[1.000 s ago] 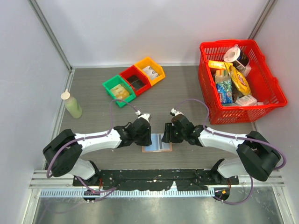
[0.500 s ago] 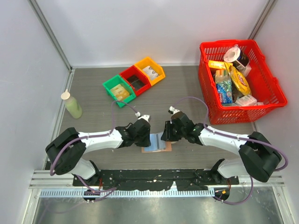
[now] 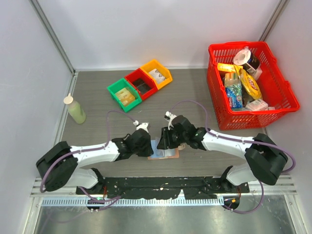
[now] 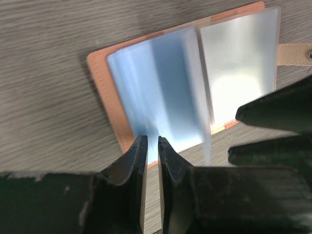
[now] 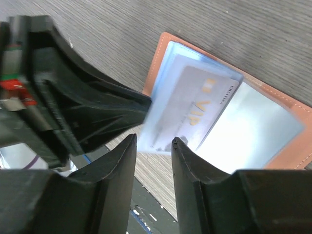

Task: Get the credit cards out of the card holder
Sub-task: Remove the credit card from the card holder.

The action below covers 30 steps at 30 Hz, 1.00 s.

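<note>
Hovering at left edge of open card holder point(image 4: 105, 97), left gripper point(image 4: 151, 142): jaws almost together, thin slit between; cannot tell whether clear sleeve point(image 4: 161, 87) is pinched. Right gripper point(image 5: 153, 144) closing, jaws apart, tips at edge of credit card point(image 5: 204, 105) marked VIP, card askew among sleeves. Card holder lies spread on desk point(image 3: 97, 112), near centre, between both grippers. Snap tab point(image 4: 292, 51) close to right gripper.

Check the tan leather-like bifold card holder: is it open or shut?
Open. The card holder lies spread, clear inner sleeves facing up, snap tab unfastened.
</note>
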Each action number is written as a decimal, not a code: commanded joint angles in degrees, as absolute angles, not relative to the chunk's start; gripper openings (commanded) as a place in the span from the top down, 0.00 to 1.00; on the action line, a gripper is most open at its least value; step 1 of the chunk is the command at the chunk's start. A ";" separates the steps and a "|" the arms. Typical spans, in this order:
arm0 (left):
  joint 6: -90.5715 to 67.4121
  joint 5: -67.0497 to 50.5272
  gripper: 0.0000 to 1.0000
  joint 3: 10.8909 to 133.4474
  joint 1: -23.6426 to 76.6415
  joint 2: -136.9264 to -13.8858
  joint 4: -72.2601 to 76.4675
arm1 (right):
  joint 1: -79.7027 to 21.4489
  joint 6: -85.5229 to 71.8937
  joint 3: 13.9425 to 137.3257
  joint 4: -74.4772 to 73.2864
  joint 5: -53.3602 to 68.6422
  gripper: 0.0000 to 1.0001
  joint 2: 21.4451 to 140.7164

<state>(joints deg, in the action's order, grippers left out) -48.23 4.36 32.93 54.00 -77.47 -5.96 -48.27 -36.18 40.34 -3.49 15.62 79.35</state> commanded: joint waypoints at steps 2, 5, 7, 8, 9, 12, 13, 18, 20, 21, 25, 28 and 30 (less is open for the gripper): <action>-51.59 10.28 0.82 29.01 54.05 -69.36 -5.63 | -48.34 -34.37 42.54 -2.98 14.78 0.60 81.38; -52.29 11.69 0.82 28.04 54.05 -66.37 -6.15 | -48.34 -34.01 42.45 -3.52 12.13 0.59 81.56; -52.47 11.69 0.81 27.86 54.05 -64.78 -5.72 | -48.34 -33.84 42.63 -3.51 12.39 0.57 81.83; -52.47 11.43 0.80 27.77 54.05 -64.08 -5.02 | -48.34 -33.84 42.71 -3.69 11.70 0.57 81.74; -52.30 11.16 0.80 27.77 54.05 -63.46 -4.23 | -48.34 -33.84 42.54 -3.69 11.08 0.57 81.83; -50.98 9.50 0.80 29.00 54.05 -64.07 -1.85 | -47.64 -34.45 41.49 -2.73 9.58 0.57 81.65; -50.80 8.88 0.80 29.61 54.14 -64.86 -1.15 | -47.38 -34.89 40.70 -2.03 10.02 0.57 81.65; -51.68 4.58 0.85 29.62 52.04 -69.95 4.82 | -44.39 -40.51 34.90 10.53 16.95 0.58 82.26; -52.73 3.26 0.87 28.92 51.07 -72.15 6.94 | -43.25 -42.97 32.44 15.54 19.50 0.59 83.05; -53.26 2.38 0.88 28.57 50.63 -73.38 7.90 | -42.98 -44.46 30.69 18.69 20.64 0.59 83.49; -55.80 1.41 0.90 27.16 50.27 -76.98 9.93 | -40.70 -47.54 26.20 26.08 23.55 0.61 84.72; -57.65 0.36 0.93 24.97 49.75 -77.87 11.94 | -39.55 -49.82 23.04 32.84 26.36 0.64 85.95; -58.79 0.26 0.94 23.91 49.40 -78.05 13.00 | -38.67 -51.32 21.46 36.71 28.03 0.67 87.27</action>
<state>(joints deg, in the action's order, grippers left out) -55.72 1.78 26.35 50.13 -77.36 8.12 -39.88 -46.98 24.08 23.24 23.20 85.43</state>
